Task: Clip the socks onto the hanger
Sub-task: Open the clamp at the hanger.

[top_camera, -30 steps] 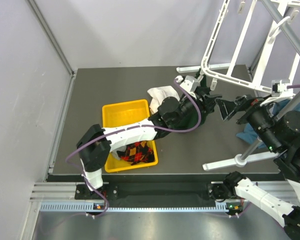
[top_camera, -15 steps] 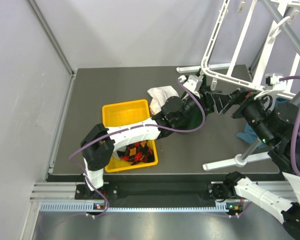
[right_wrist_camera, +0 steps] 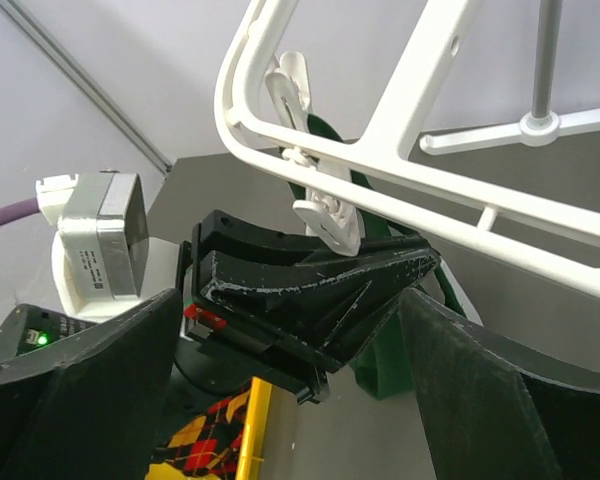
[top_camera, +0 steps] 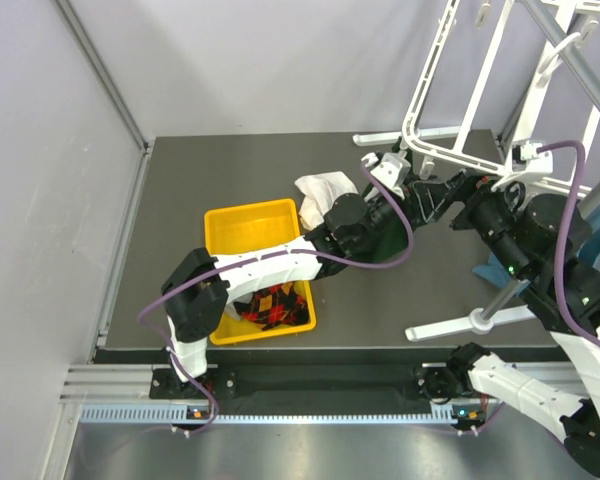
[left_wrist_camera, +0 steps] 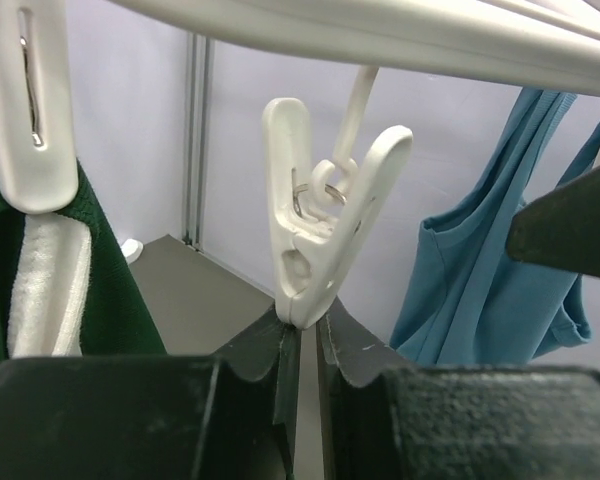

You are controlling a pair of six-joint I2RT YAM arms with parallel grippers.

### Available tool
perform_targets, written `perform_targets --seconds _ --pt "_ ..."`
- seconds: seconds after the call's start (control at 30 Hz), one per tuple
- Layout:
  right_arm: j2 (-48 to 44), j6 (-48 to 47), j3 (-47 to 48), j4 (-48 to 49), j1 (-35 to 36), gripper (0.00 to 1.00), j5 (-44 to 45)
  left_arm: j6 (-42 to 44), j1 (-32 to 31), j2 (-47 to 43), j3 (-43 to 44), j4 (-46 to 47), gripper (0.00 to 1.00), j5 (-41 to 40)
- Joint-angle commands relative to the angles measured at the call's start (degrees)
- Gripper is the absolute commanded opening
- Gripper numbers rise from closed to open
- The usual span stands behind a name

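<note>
Two claws sit under the white plastic hanger (right_wrist_camera: 430, 70): left claw (left_wrist_camera: 300, 345) closed to a narrow slit below one white clip (left_wrist_camera: 325, 230), right claw (right_wrist_camera: 290, 300) spread wide, empty. Red, black and yellow argyle socks (top_camera: 272, 303) lie in a yellow plastic bin (top_camera: 242, 225) left of the hanger.

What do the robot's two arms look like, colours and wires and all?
Both have white tube-like links joined by chunky black joints. The left arm and right arm each trail a purple cable. The fingers are matt black and wedge-shaped. A small green light glows by the right base.
</note>
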Motion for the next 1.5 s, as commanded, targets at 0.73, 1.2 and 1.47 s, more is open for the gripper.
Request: perform_targets --seconds 0.73,1.2,1.47 --pt "-0.4 2.5 -4.2 9.3 -0.1 0.58 2.4 3.9 -0.9 -4.2 2.2 -0.3 0.47 -0.6" --pt "0.5 2.2 -3.6 9.2 0.0 0.56 4.5 2.5 -0.9 -7.4 2.2 -0.9 0.15 0.8" --pt "1.1 4.3 -1.7 9.7 -0.1 0.56 4.4 -2.6 -0.8 -10.9 2.8 -8.1 0.0 4.0"
